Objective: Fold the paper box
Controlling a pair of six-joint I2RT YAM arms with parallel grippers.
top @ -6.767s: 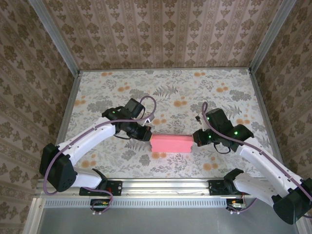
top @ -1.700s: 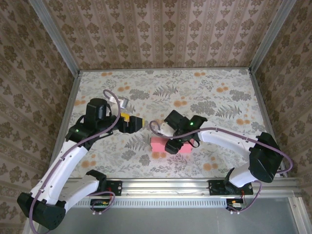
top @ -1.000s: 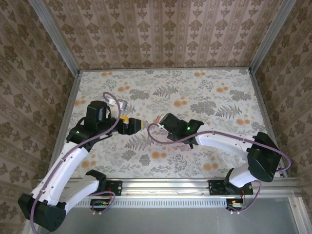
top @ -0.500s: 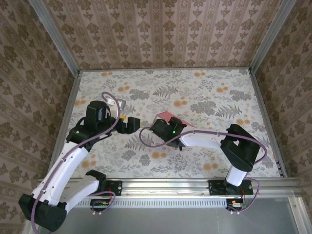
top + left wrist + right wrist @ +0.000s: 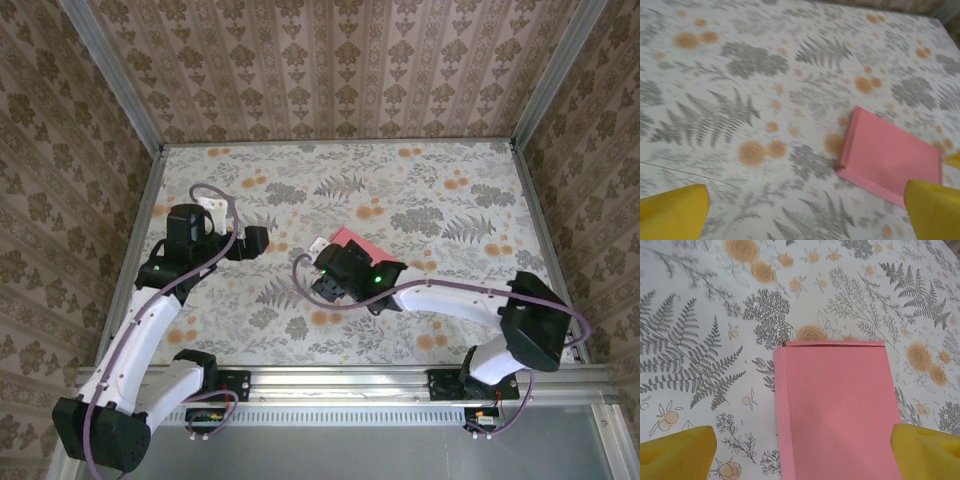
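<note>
On the table (image 5: 450,180), our right fingers (image 5: 675,452) have just opened off the folded paper box (image 5: 835,405); left fingers (image 5: 670,212) gape too; we judge folding finished.

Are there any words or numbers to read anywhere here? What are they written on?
None: there are no words, numbers or signs to read.
The paper box: plain pink, nothing printed on the side that shows.
The table: only drawn ferns and flowers.
The walls: only a repeating pattern, no letters.
</note>
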